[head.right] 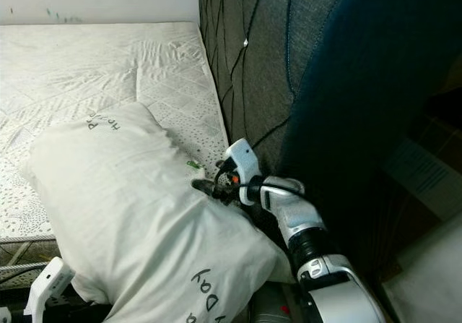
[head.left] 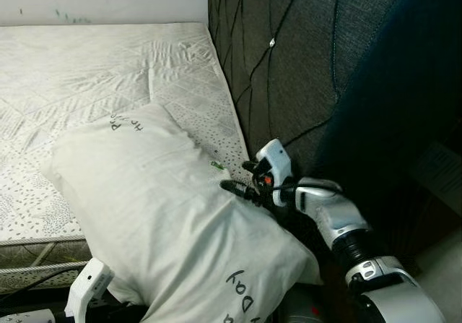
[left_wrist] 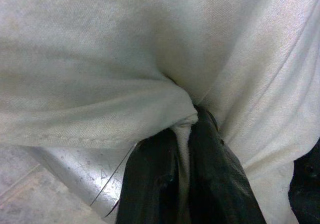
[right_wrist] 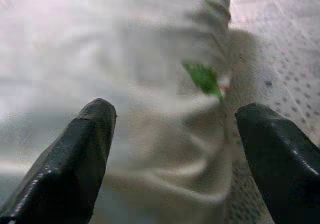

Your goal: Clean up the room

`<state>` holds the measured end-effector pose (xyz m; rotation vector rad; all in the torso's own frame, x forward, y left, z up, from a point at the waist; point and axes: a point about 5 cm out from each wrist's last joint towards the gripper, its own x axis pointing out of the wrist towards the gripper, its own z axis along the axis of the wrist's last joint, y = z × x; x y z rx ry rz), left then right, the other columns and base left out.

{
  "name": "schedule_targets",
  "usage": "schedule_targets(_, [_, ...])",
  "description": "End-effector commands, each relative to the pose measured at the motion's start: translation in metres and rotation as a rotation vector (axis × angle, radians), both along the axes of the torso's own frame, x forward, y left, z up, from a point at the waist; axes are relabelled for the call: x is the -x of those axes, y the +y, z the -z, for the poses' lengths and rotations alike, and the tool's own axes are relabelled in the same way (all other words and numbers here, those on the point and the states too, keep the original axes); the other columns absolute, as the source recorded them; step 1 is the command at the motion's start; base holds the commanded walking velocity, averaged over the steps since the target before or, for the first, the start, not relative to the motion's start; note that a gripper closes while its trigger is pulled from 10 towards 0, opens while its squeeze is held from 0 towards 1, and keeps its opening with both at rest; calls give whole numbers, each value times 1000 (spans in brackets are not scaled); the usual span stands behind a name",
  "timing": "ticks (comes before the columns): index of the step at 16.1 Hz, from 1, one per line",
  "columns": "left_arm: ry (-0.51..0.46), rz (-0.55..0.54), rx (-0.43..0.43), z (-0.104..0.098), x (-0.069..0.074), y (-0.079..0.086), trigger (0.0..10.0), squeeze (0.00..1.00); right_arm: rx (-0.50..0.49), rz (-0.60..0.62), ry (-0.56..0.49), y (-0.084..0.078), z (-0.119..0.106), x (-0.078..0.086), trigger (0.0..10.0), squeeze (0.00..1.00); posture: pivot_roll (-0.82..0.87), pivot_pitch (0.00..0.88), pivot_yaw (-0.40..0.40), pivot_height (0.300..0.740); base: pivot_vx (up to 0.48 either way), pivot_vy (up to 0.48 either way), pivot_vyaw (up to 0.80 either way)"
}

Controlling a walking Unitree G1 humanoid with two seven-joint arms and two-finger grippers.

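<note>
Pillow [head.left: 166, 222]: white, with handwritten lettering; lies half on the mattress [head.left: 86, 70], its near end overhanging the bed's front edge toward the robot. Long axis runs from about 10 o'clock (far end, on the bed) to 4 o'clock (near end, off the edge) in the head views.

Left tool [left_wrist: 184, 184]: at the pillow's near lower corner, about 7 o'clock in the left eye view. Fingers pressed together on a gathered fold of the pillow cloth; wrist view shows the fabric bunched between them.

Right tool [head.left: 242, 182]: at the pillow's right edge, about 3 o'clock from its middle, close to the dark headboard [head.left: 303, 70]. Fingers spread wide, cloth between them but not gripped. A small green tag [right_wrist: 204, 78] sits on the pillow seam just ahead of them.

Key relation: pillow lies to 9 o'clock of the right tool, touching or nearly so; the edge runs across the gap between its fingers. Left arm already has hold; right arm is nearer the headboard end.

Judgement: step in hand looks like getting a second grip so the pillow can be lifted fully onto the bed. Right tool likely needs to close on the seam.

Risk: the overhanging end may sag or slide off if only one corner is held.
</note>
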<state>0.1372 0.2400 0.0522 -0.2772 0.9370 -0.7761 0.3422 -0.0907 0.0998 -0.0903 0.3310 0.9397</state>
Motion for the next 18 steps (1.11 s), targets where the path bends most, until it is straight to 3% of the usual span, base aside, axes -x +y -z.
schedule_targets(1, [83, 42, 17, 10, 14, -6, 0, 0, 60, -19, -19, 6, -1, -3, 10000, 1000, -54, 0, -43, 570, 0, 0, 0])
schedule_targets(5, [79, 52, 22, 9, 13, -7, 0, 0, 158, -30, -174, 28, -2, -5, 10000, 1000, -55, 0, -43, 570, 0, 0, 0])
schedule_targets(7, [79, 59, 31, 8, 12, -8, 0, 0, 194, -62, -194, 43, 8, 5, 10000, 1000, -48, 0, -43, 570, 0, 0, 0])
schedule_targets(8, [80, 64, 30, 8, 12, -8, 0, 0, 187, -142, -149, 54, 22, 21, 10000, 1000, -48, 0, -43, 570, 0, 0, 0])
schedule_targets(9, [80, 64, 28, 8, 12, -7, 0, 0, 174, -214, -81, 58, 31, 32, 10000, 655, -47, 0, -40, 570, 0, 0, 0])
schedule_targets(10, [81, 66, 26, 8, 12, -7, 0, 0, 172, -330, -9, 59, 40, 46, 10000, 0, -47, 0, -40, 570, 0, 0, 0])
schedule_targets(12, [80, 69, 23, 8, 11, -6, 0, 0, 177, -496, 106, 53, 51, 64, 10000, 0, -50, 0, -37, 570, 0, 0, 0])
schedule_targets(15, [74, 73, 24, 7, 9, -7, 0, 0, 155, -598, 203, 47, 57, 77, 10000, 0, -52, 0, -39, 570, 0, 0, 0])
schedule_targets(16, [74, 73, 25, 7, 9, -7, 0, 0, 158, -597, 214, 47, 58, 79, 4431, 0, -51, 0, -40, 570, 0, 0, 0])
schedule_targets(17, [75, 74, 25, 8, 9, -7, 0, 0, 153, -611, 243, 46, 59, 82, 0, 0, -50, 0, -40, 570, 0, 0, 0])
schedule_targets(18, [76, 74, 26, 8, 10, -7, 0, 0, 149, -622, 263, 46, 60, 85, 0, 0, -50, 0, -40, 570, 0, 0, 0])
